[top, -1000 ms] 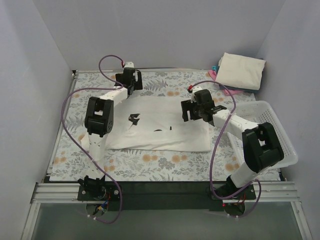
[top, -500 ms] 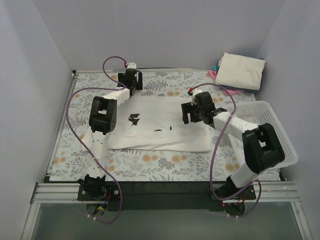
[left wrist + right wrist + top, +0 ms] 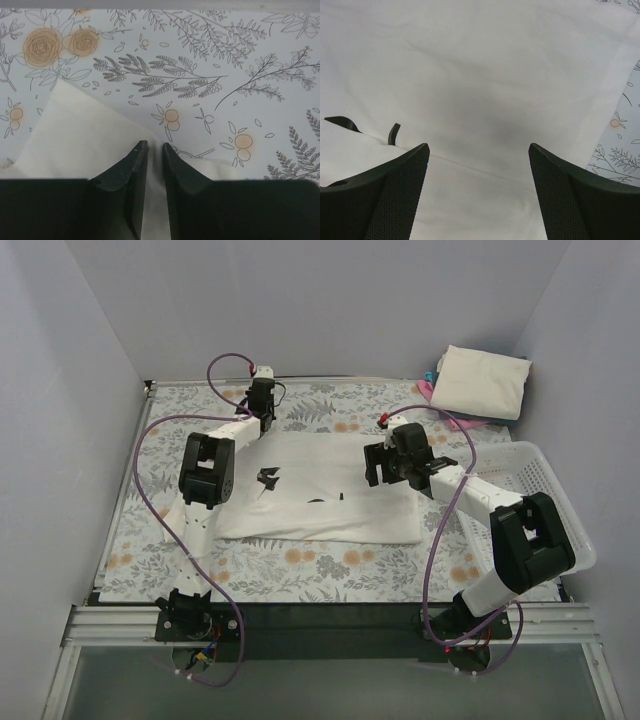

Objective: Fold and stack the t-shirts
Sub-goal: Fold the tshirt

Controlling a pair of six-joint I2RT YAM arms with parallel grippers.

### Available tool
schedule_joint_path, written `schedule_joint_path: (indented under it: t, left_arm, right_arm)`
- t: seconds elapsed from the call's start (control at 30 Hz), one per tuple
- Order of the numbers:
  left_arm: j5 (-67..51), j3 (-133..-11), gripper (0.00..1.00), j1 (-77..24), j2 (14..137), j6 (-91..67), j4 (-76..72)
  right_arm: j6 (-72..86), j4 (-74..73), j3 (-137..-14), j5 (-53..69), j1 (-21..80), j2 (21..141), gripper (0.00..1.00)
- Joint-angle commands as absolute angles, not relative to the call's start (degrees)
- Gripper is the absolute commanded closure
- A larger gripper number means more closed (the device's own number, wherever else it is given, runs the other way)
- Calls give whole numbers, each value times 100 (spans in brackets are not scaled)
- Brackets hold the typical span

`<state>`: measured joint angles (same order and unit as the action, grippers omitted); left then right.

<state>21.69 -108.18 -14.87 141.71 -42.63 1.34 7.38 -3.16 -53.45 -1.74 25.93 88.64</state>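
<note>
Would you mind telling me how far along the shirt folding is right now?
Done: a folded stack sits at the far right corner, cream on top, pink and blue beneath. In hand: a white shirt lies mid-table, apparently partly folded; the left gripper is nearly closed at its far left corner, the right gripper open above it. Left: finishing the folds and stacking it.

One spread t-shirt (image 3: 330, 495); one stack of folded t-shirts (image 3: 483, 380); one basket (image 3: 545, 490); two arms (image 3: 205, 465) (image 3: 480, 495).
</note>
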Motion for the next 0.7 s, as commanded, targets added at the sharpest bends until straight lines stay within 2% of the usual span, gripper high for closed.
schedule_joint_path:
  t: [0.0,0.17,0.4,0.67]
  left_arm:
    - [2390,-10889,83,-1503,14141,-4210,220]
    - [2575,-10916,100,-1503,14133,-4306,220]
    - [2566,-10811,100,-1503,13879,-4640,229]
    - [2382,-10301,100,-1450,13298,-5150,-140]
  right_arm:
    - [765,-149,-5317,-220,2575,8736,27]
    - [738,-158,-5344,-316,2540,8727,26]
    - [765,-167,-5958,-465,2031,9175,26]
    - [650,-246,-7398,-712,1680,10510,26]
